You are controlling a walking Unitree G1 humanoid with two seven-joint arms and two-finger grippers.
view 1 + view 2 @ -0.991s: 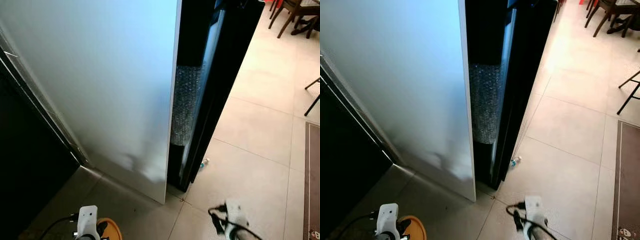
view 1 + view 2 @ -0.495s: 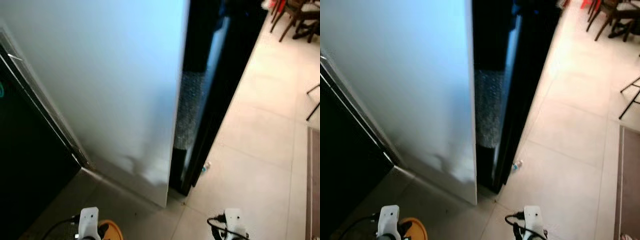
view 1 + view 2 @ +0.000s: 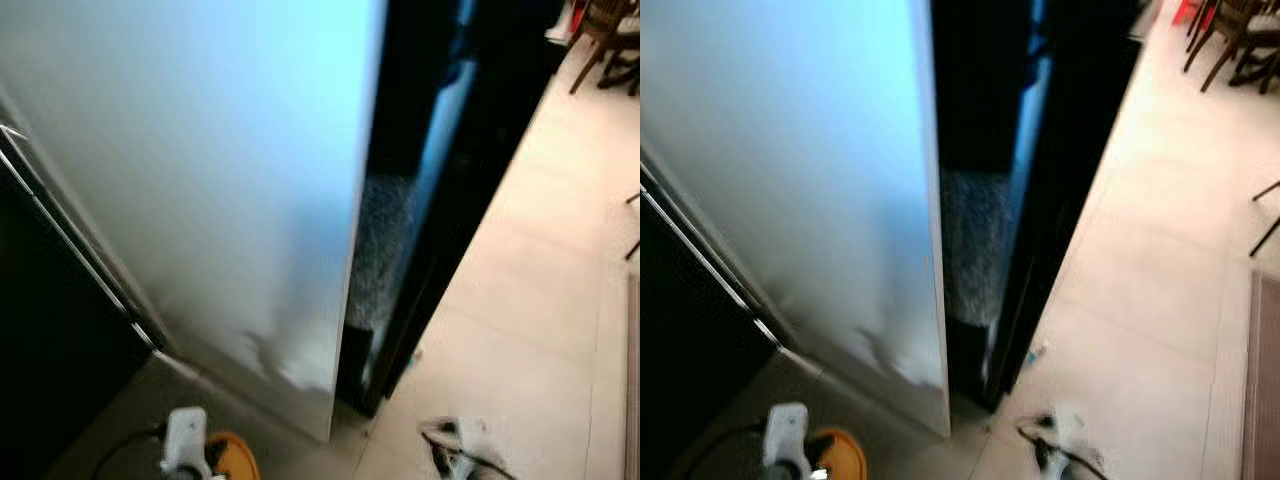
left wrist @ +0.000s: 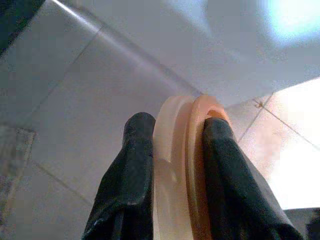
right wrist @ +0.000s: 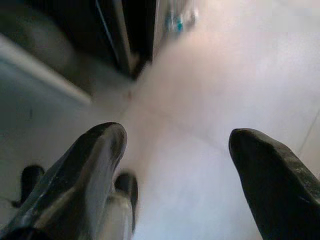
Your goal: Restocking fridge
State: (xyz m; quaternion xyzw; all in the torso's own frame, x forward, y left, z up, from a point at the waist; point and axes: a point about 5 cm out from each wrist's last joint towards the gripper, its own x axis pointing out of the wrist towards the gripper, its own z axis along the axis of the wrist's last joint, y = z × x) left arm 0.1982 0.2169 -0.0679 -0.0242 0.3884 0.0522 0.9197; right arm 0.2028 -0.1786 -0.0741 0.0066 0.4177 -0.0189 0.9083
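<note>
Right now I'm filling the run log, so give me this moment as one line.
left gripper: shut on orange lid | right gripper: open, empty | ahead: white door, floor

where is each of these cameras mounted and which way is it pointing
Left eye view: on the head, looking down at a pale fridge panel, the dark gap beside it and the tiled floor; both wrists show at the bottom edge.
Right eye view: same scene from slightly rightward.
Left wrist view: along the left gripper, shut on an orange round item, facing floor.
Right wrist view: along the open right gripper, facing floor.
Shared: both eye views show the orange item and a small bottle on the floor.
</note>
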